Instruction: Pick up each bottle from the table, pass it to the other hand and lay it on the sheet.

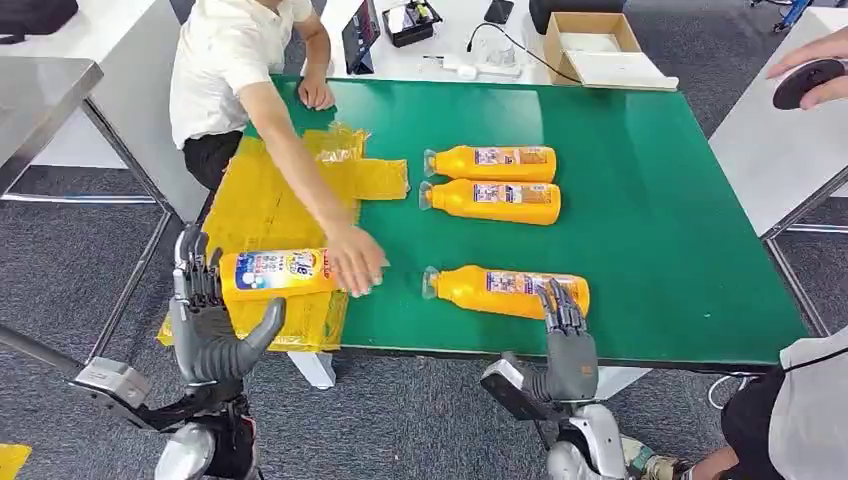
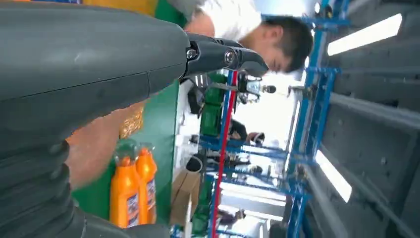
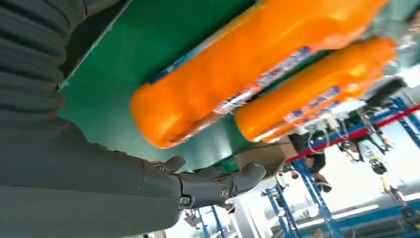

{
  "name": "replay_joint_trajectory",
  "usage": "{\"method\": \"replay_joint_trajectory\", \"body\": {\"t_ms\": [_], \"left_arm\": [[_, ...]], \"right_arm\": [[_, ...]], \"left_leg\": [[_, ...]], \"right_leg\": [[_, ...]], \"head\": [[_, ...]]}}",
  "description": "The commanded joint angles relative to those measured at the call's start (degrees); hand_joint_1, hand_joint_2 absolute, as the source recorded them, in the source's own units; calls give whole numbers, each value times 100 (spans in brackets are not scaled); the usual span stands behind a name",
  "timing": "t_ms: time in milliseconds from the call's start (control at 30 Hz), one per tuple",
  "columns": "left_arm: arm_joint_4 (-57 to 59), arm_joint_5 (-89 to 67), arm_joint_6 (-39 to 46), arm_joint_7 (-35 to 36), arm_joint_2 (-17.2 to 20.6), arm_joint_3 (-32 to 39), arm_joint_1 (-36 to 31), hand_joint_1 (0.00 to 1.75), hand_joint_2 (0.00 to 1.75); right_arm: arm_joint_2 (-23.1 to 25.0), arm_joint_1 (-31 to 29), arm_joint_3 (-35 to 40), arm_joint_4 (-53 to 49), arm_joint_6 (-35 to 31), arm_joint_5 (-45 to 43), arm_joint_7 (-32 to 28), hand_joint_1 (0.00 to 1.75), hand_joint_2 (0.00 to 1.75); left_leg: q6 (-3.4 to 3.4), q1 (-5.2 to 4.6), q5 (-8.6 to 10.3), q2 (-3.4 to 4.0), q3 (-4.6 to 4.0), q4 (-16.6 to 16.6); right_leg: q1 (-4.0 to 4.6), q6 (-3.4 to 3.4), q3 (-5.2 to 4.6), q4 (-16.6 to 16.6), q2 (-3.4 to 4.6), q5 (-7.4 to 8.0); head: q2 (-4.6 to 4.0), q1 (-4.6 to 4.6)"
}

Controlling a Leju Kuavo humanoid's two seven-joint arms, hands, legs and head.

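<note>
Head view: the left hand (image 1: 205, 320), fingers spread and empty, flanks an orange bottle (image 1: 275, 274) on the yellow sheet (image 1: 265, 205) as a person's hand (image 1: 355, 262) grips it; the right hand (image 1: 566, 335), open, nears the next bottle (image 1: 510, 290) on the green worktop (image 1: 660, 200). Left wrist view: two more bottles (image 2: 132, 191) lie paired. Right wrist view: fingers (image 3: 218, 184) hover apart beneath that next bottle's base.

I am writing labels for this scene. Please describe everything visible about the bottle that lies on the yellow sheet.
The bottle on the sheet is orange plastic with a blue and white label. It lies on its side on the crinkled yellow sheet, near the table's front edge. The person's hand covers one end, so the cap is hidden. The left hand is by its other end; contact is unclear.
</note>
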Motion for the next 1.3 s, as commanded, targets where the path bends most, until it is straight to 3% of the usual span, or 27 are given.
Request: {"method": "replay_joint_trajectory", "body": {"t_ms": [33,233,533,1000,1133,1300], "left_arm": [[740,-87,-227,137,144,-343,-159,0,175],[989,-127,-429,249,121,-674,-430,0,175],[1288,-111,-475,432,138,-876,-702,0,175],[1291,-107,-489,454,162,-936,-654,0,175],[1009,-64,-603,509,214,-961,-351,0,175],[911,-136,-707,644,155,-922,-185,0,175]], "right_arm": [[-183,-1128,-83,1800,181,513,458,0,175],[-166,-1864,13,2564,472,771,778,0,175],[-150,-2304,27,3114,825,736,925,0,175],[-110,-2405,143,3250,830,882,994,0,175],[40,-2282,260,3116,892,1013,1098,0,175],[61,-2221,469,3126,1773,1084,1309,0,175]], "left_leg": [[-3,-3,-2,10,30,-11],[1,-10,2,6,16,-5],[1,-7,0,3,22,-3],[-2,-6,-3,2,27,-1],[-5,-2,-10,19,42,-6],[-3,-2,-10,13,38,-4]], "right_leg": [[-2,-9,27,-11,8,1],[-9,-4,12,-1,4,2],[-6,-6,19,0,1,-1],[-5,-8,23,2,1,-5],[0,-13,36,-5,16,-5],[0,-10,33,-2,11,-7]], "head": [[0,0],[0,-2],[0,0],[0,-2],[0,-2],[0,-4]]}}
